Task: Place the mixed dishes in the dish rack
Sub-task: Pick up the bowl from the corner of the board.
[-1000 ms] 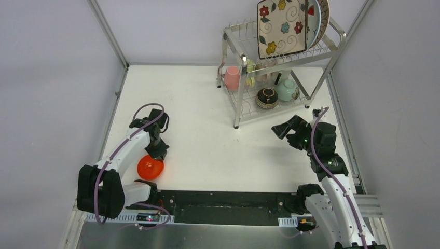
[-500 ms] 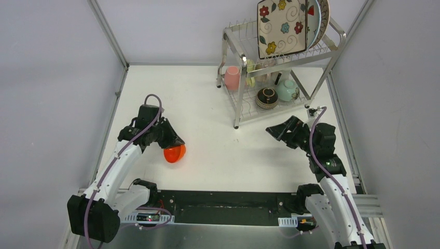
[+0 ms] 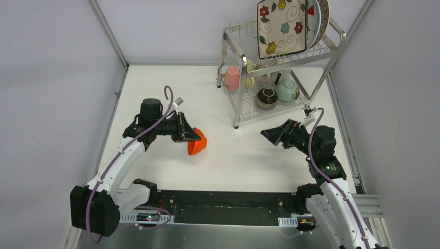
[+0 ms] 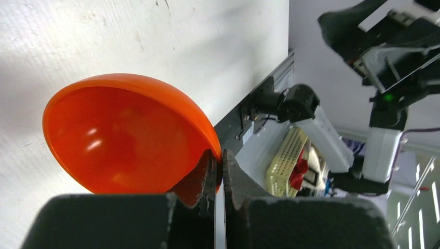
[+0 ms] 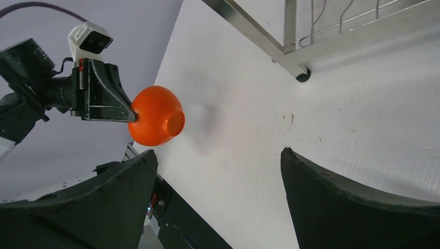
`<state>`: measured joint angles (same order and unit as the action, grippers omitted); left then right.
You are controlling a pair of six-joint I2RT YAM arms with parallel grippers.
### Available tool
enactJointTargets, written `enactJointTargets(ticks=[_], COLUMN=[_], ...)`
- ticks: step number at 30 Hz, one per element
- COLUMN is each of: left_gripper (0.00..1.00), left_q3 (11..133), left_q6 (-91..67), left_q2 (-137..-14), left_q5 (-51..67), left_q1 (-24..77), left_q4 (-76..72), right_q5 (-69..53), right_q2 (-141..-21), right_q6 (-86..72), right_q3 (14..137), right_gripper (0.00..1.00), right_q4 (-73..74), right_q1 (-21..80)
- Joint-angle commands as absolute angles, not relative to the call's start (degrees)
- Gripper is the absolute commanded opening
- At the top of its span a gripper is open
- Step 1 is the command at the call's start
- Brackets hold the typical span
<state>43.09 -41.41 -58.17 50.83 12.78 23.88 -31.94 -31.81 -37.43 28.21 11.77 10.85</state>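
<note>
My left gripper is shut on the rim of the orange bowl and holds it on its side above the table's middle; the bowl fills the left wrist view and shows in the right wrist view. My right gripper is open and empty, facing the bowl from the right, below the dish rack. The rack's top tier holds the square cream floral plate and a round plate upright. The lower tier holds a pink cup, a brown bowl and a mint bowl.
Grey walls close in the white table on three sides. The rack's front leg stands just beyond my right gripper. A black base strip runs along the near edge between the arm bases.
My left arm has lifted the orange bowl from the near left and carried it rightward toward the centre, turning it on its side. My right gripper has swung a little left toward it.
</note>
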Motion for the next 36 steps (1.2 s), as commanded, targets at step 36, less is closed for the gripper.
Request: enactJointTargets(ticks=[36], left_gripper=[0.0], left_q3=[60.63], left_q6=[-1.59], left_q2=[-69.66], left_q5=[43.32], left_q1=[41.83], left_q4=[34.2], right_q5=[-38.52], right_q2=[-26.95], right_q6=[-10.84], right_q3=[24.49], right_gripper=[0.84], right_q4=[-8.68], right_q1=[17.16])
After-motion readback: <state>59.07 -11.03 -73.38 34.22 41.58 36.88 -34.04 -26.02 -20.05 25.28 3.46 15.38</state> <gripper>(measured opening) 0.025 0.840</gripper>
